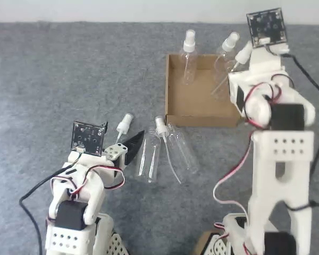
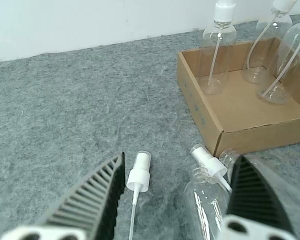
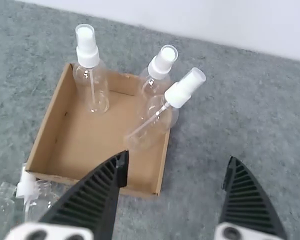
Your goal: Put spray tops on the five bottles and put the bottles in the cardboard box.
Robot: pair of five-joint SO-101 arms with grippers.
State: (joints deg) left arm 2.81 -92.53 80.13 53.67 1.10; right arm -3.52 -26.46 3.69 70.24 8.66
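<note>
three clear plastic bottles with white spray tops stand inside the shallow brown cardboard box [image 1: 202, 101] at the far side of the grey felt-covered table [image 1: 69, 69]. the first capped bottle [image 1: 189, 61] is upright by the box's far wall, toward the left arm's side. the second capped bottle [image 1: 225, 53] is upright by the same wall, toward the right arm's side. the third capped bottle [image 3: 152, 122] is just beside the second and tilts, its base on the box floor and its cap leaning out toward the right arm.

two more clear bottles lie on their sides on the felt, side by side, just outside the box's near wall: the left lying bottle [image 1: 148, 156] and the right lying bottle [image 1: 183, 151]. a white spray top with a thin dip tube [image 1: 160, 126] lies at their necks; i cannot tell whether it is seated on either one. a second, loose white spray top [image 2: 139, 175] lies on the felt apart from them, toward the left arm's side.

my left gripper [image 2: 180, 162] hangs low over the felt with its black ribbed jaws spread wide, holding nothing. the loose top sits just ahead of one jaw and the lying bottles' necks just ahead of the other.

my right gripper [image 3: 177, 160] hangs above the near right part of the box, jaws wide apart, gripping nothing. the tilted bottle is just beyond its tips.
</note>
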